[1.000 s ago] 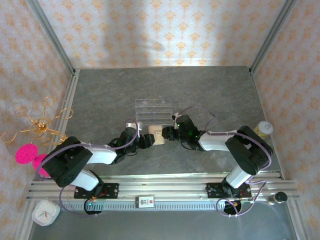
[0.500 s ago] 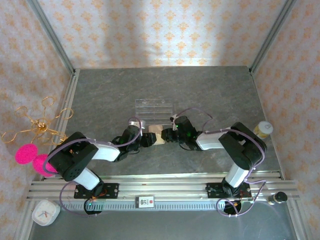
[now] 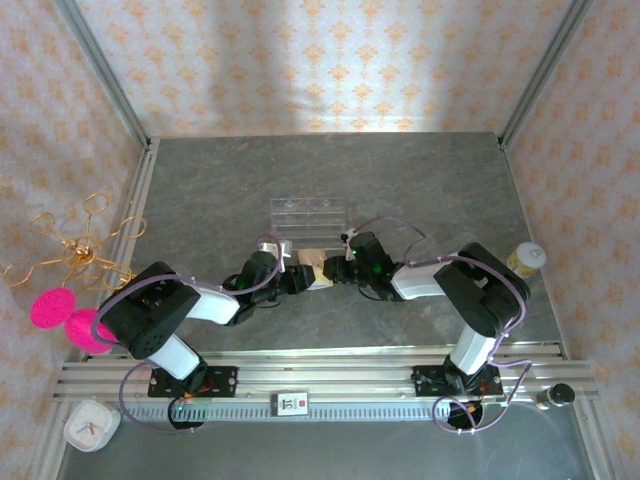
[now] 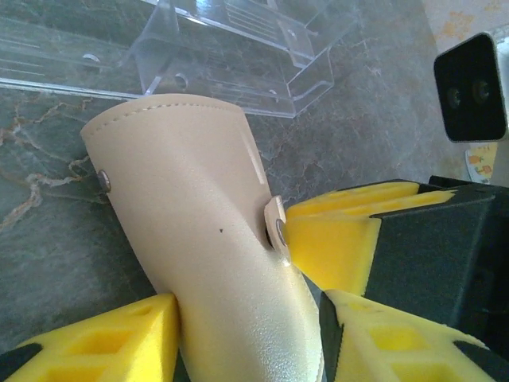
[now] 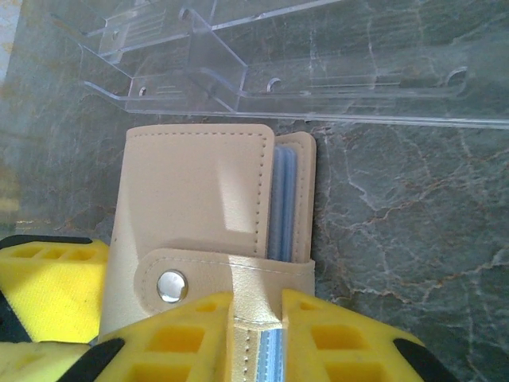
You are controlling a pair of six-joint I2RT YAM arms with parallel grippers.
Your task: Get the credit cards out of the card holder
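Note:
The beige card holder [image 3: 313, 268] lies on the grey table just in front of the clear tray, between both grippers. My left gripper [image 4: 246, 338] is shut on its curved back [image 4: 199, 207], with a yellow pad pressing each side. My right gripper [image 5: 257, 318] is shut on the snap tab that wraps over the holder's edge [image 5: 199, 191]. The tab's metal stud [image 5: 172, 285] sits just left of the pads. The blue edges of the credit cards [image 5: 284, 199] show inside the holder. In the top view the left gripper [image 3: 295, 278] and right gripper [image 3: 335, 270] meet at the holder.
A clear plastic compartment tray [image 3: 307, 217] stands right behind the holder. A gold wire ornament with pink pom-poms [image 3: 70, 265] is at the left wall. A small bottle [image 3: 525, 258] stands at the right edge and a white clock [image 3: 90, 425] at the near left.
Both grippers have closed in on the card holder over the last second. The arms have drawn slightly closer together around it.

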